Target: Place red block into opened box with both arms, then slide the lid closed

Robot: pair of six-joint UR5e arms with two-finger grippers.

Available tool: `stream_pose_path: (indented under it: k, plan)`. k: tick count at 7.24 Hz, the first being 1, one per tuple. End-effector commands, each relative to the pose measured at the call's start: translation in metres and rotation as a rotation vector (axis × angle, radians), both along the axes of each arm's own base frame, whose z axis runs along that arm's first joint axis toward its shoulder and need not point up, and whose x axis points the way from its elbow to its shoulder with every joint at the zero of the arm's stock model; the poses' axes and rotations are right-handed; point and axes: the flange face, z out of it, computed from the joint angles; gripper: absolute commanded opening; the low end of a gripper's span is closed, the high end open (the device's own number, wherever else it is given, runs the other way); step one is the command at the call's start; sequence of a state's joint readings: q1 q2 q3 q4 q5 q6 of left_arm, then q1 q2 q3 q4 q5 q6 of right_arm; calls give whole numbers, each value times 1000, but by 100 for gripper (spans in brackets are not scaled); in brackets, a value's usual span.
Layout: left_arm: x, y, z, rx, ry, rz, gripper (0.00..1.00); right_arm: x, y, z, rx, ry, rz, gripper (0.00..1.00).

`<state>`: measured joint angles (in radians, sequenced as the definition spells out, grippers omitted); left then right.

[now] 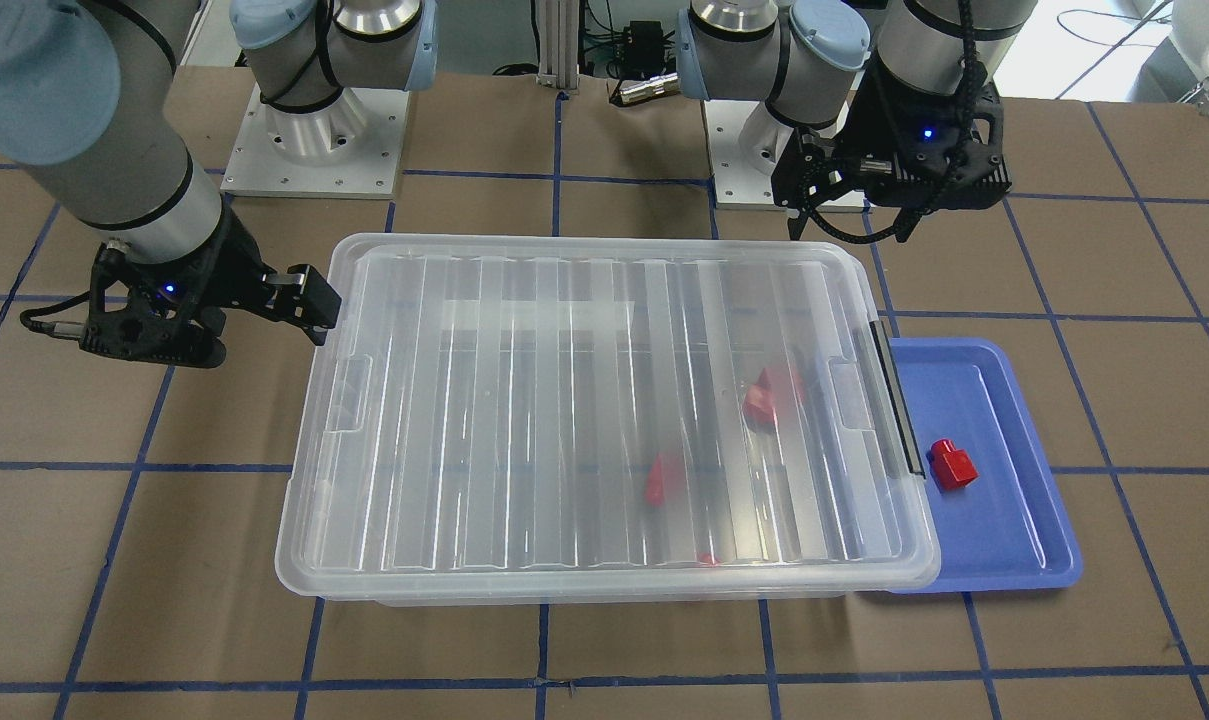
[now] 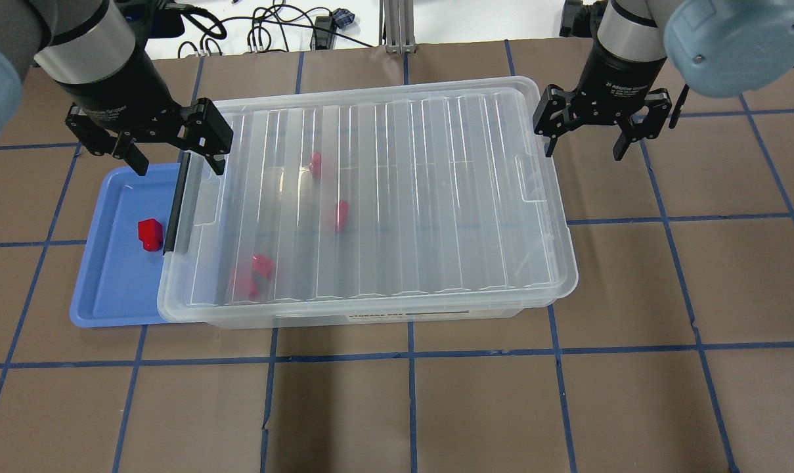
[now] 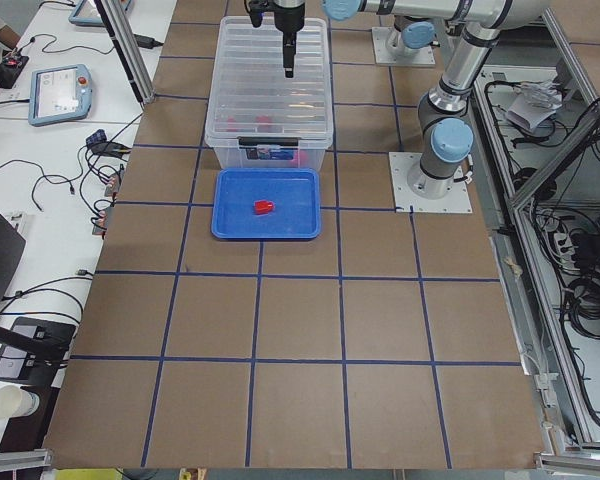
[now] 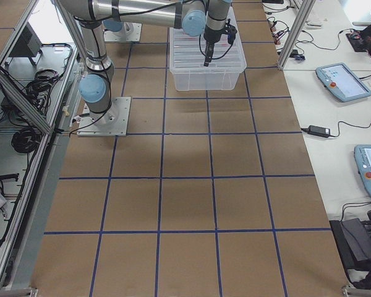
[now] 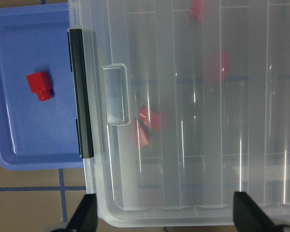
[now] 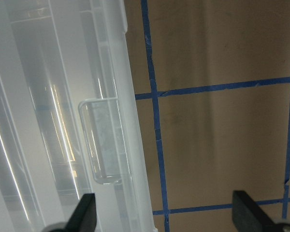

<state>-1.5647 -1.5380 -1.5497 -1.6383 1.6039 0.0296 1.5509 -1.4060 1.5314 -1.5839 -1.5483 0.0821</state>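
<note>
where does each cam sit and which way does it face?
Front: across the table, facing the robot, down on the lid; left gripper on view's right, right gripper left.
Overhead: behind the robot, forward and down on the box; grippers unmirrored.
Left side: table end, along it; tray nearest, left arm near.
Right side: opposite end; right arm near.
Left wrist: down on the red block; own fingertips below.
Right wrist: down on lid edge and table; own fingertips.
Shared: front and overhead show the red block on the tray, mirrored.
</note>
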Motion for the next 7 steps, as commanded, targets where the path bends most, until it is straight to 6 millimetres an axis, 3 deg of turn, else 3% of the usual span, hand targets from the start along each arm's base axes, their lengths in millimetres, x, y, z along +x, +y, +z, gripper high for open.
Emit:
stream_pose_path:
  k: [1, 5, 7]
  plan:
    - [0, 0, -1, 0, 4, 1, 100, 0, -7, -15, 21, 0, 2, 100]
    - [0, 0, -1, 0, 4, -1, 100, -2, -24, -51, 76, -1, 22, 100]
    - [0, 0, -2, 2, 4, -1, 100, -5, -30, -57, 63, -3, 29, 100]
